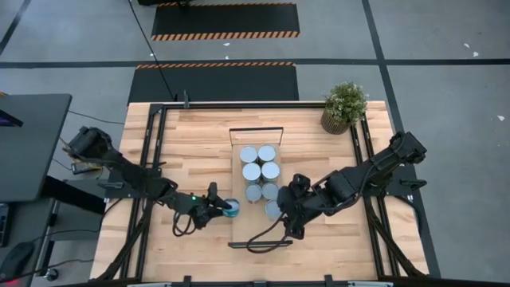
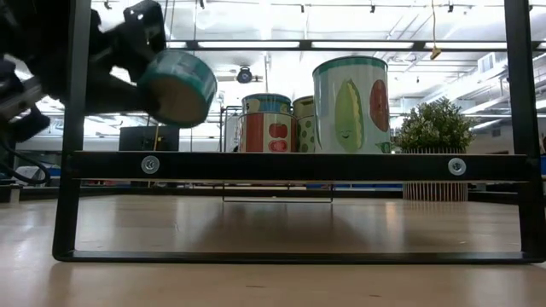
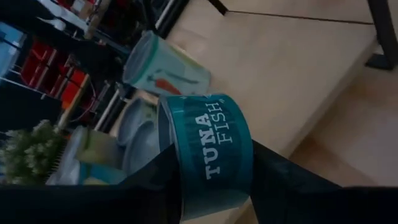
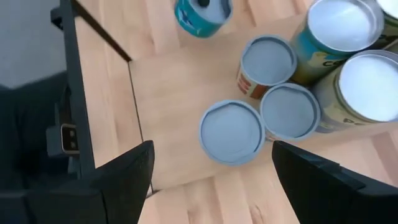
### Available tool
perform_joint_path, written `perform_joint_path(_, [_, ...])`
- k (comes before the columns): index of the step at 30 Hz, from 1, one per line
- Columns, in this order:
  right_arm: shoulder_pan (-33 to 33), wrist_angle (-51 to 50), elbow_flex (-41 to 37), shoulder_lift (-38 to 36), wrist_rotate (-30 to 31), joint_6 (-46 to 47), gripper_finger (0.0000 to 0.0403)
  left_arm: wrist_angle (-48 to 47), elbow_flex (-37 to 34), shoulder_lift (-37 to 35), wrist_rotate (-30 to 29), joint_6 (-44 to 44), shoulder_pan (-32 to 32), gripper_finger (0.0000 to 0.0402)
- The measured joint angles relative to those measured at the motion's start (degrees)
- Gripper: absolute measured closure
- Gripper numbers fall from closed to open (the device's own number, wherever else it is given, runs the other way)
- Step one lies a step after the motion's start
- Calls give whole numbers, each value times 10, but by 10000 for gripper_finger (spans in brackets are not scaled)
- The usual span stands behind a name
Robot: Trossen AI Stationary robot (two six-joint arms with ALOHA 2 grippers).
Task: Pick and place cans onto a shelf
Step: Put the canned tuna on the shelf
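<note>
Nearest the front of the table, the left gripper (image 1: 217, 209) is clamped on a teal can (image 1: 231, 208) labelled "TUNA FISH", its dark fingers (image 3: 283, 180) pressing the can's printed side wall from both sides. This can (image 3: 208, 152) is tilted rather than fully upright: in the low view it hangs above the board with its lid end up and its flat bottom showing from below, held clear of the wood at the shelf's near left side. The right gripper (image 1: 288, 215) hovers over the near right part of the shelf (image 1: 241, 231), fingers spread wide with nothing between them, just above the closest standing can (image 4: 231, 132), which shows only its grey lid. The shelf is a long narrow light board whose long axis runs from the table's front toward its back, with thin black frames at both ends; the near frame fills the low view. Farther along it, seven cans (image 1: 260, 172) stand upright with lids up, packed in two rows that follow the board's length, several touching their neighbours. In the low view the tall ones carry vegetable pictures, one (image 2: 351, 104) with corn and tomato. Beyond the shelf, at the far right corner of the table (image 1: 199, 131), stands a small potted plant (image 1: 344, 106).
</note>
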Motion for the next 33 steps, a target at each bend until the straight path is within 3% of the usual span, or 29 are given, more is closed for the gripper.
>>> perform_joint_path(13, [0,36,0,0,30,58,71,38,42,131,17,5,9,255])
perform_joint_path(28, [0,42,0,0,36,58,71,41,46,135,26,-4,-5,254])
perform_joint_path(33, [0,42,0,0,36,58,71,39,46,135,22,-5,-5,230])
